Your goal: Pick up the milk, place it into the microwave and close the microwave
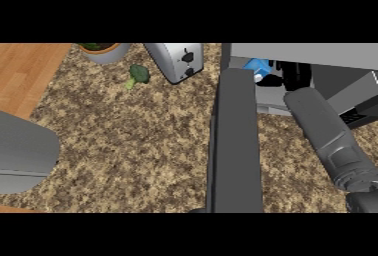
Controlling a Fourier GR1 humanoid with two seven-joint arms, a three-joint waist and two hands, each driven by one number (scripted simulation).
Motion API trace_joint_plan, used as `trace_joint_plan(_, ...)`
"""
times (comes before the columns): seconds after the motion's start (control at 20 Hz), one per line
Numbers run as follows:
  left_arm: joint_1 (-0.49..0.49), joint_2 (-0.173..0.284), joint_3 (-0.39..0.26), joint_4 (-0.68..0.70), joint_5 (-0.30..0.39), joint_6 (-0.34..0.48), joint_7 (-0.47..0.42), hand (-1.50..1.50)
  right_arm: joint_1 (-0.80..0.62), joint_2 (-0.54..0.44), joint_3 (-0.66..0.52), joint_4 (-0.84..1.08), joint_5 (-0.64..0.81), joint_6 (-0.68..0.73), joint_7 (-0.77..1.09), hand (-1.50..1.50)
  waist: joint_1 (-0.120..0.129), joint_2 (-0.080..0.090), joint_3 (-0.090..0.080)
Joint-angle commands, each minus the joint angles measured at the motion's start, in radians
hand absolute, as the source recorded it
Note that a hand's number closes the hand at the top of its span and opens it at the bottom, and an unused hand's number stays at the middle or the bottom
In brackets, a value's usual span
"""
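Blue shows inside the grey box-shaped microwave at the far right: that is the small blue-and-white milk carton, sitting within the open cavity. Your right hand, black, is reaching in right beside it, at the end of the grey forearm that comes up from the near right. I cannot tell whether its fingers are curled on the carton or already off it; the dark interior hides them. The microwave's long dark grey door stands swung open, running from the cavity toward you through the middle of the speckled brown granite counter.

By my reading you are at the placing step. Next, free the carton, draw the hand out clear of the opening, then push the door shut from its near edge.

Your left hand does not show; only a grey rounded object at the near left edge.
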Motion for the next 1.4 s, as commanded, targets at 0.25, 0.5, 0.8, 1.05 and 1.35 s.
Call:
trace_joint_plan(0.25,-0.042,0.013,-0.010,0.018,-0.048,0.010,-0.003,-1.50,0.029,-0.104,0.030,0.155,0.074,-0.271,0.228,-1.50,0.015,0.023,-0.003)
trace_joint_plan(0.5,-0.063,0.024,-0.007,0.046,-0.076,0.007,-0.017,-1.50,-0.016,-0.056,0.033,0.081,0.066,-0.130,0.102,-1.50,0.031,0.018,0.005)
trace_joint_plan(0.8,-0.075,0.023,-0.053,0.075,-0.104,-0.022,-0.014,-1.50,-0.019,-0.019,0.018,0.066,0.049,-0.067,0.040,-1.50,0.014,0.010,0.004)
trace_joint_plan(1.05,-0.092,0.007,-0.108,0.081,-0.130,-0.048,-0.023,-1.50,-0.031,-0.008,0.001,0.073,0.028,0.054,-0.001,-1.50,0.007,0.009,0.003)
trace_joint_plan(1.35,-0.084,0.020,-0.141,0.106,-0.124,-0.116,-0.045,-1.50,0.028,0.038,-0.079,0.044,-0.060,0.151,-0.119,-1.50,-0.013,-0.003,0.003)
